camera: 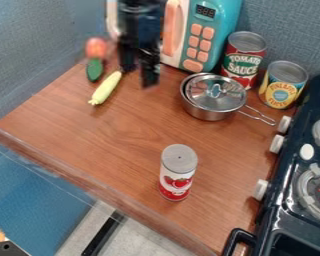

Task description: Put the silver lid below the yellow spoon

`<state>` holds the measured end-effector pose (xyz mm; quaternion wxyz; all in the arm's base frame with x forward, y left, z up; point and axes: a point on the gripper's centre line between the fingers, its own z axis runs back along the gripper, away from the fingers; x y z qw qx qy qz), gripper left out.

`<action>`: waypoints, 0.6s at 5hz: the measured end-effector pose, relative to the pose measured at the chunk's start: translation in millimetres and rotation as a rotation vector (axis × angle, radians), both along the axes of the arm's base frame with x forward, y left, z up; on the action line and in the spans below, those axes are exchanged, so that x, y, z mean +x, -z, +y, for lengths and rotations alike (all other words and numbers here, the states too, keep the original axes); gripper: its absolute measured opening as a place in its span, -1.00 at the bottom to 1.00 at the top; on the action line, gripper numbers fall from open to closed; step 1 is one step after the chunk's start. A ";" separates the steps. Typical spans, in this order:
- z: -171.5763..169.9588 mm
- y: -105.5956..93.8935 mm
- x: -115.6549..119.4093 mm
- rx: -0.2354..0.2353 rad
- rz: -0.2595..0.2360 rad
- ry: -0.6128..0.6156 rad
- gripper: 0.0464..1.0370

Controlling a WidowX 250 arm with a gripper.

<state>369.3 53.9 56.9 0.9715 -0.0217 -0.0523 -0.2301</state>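
Judging by the layout, at the first step: reaching the round silver lid with a small knob on top [216, 91], resting on the silver metal saucepan with a looped wire handle [206, 114], toward the back of the brown wooden counter [132, 130]. Hanging to the view's left of the saucepan, the black two-finger gripper [138, 76], fingers apart, apparently with nothing between them. Next, go across to the lid, line up over the knob, close on it and lift straight up, without dragging the saucepan along. Then carry toward the pale yellow, corn-shaped toy [106, 88], the likeliest match for the spoon named in the task, and set down on the near side. As for labels, bold lettering on the red-and-white tin can [243, 59]; more around the yellow-and-blue tin can [283, 84]; red fruit pictured on the white-and-red can with a grey top [177, 175]; pale characters on the dark display [205, 11] of the teal toy microwave [219, 30]. No wording given here.
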 end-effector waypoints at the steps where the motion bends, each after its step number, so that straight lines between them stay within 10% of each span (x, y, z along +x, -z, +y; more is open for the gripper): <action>1: -36.1 -18.0 19.5 0.011 -0.062 0.182 0.92; 3: -74.6 -29.4 49.5 0.070 -0.090 0.400 0.92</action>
